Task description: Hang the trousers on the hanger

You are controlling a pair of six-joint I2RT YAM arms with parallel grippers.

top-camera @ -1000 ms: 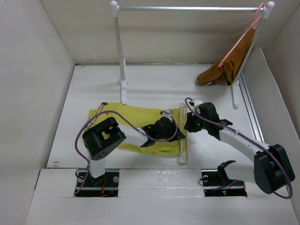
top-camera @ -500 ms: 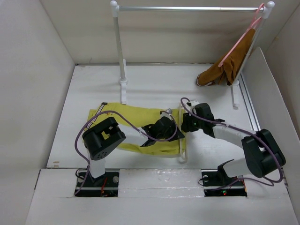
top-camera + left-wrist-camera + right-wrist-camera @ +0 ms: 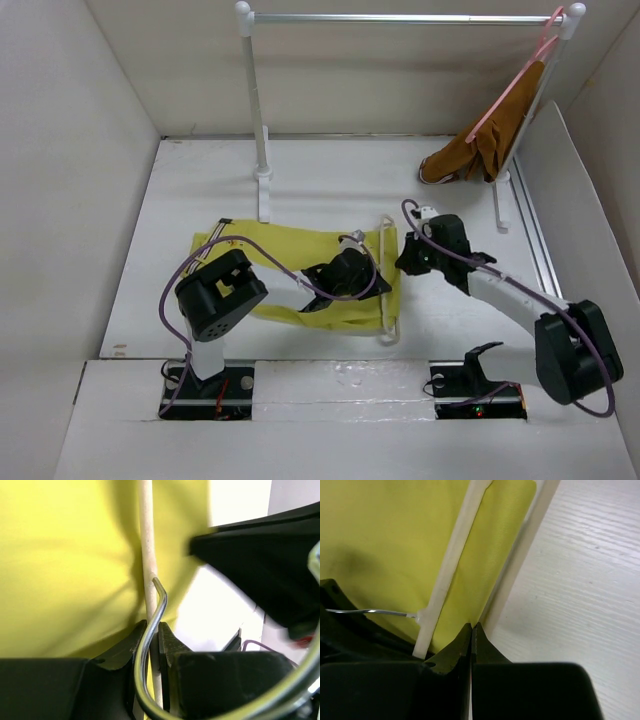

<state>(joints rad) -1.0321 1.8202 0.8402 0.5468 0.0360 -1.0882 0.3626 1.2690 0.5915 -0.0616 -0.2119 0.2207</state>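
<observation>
We see the trousers [image 3: 310,245] lying flat on the white counter [image 3: 330,180], near the front, long side going left to right. The hanger [image 3: 454,555] lies at their right end. In the R wrist view one cream rod sits on the yellow cloth & the other rod runs just beside the cloth's edge.

The left fingers [image 3: 125,645] are clamped on a hanger rod, right by its thin metal hook [image 3: 161,600]. The right fingers [image 3: 452,647] are pressed together, tips down at the cloth's edge next to the outer rod. We can't tell if any cloth is caught btw them.

At the back stands a metal rail [image 3: 400,18] w/ a pink hanger [image 3: 510,85] & a brown cloth [image 3: 475,150] hanging at its right end.
</observation>
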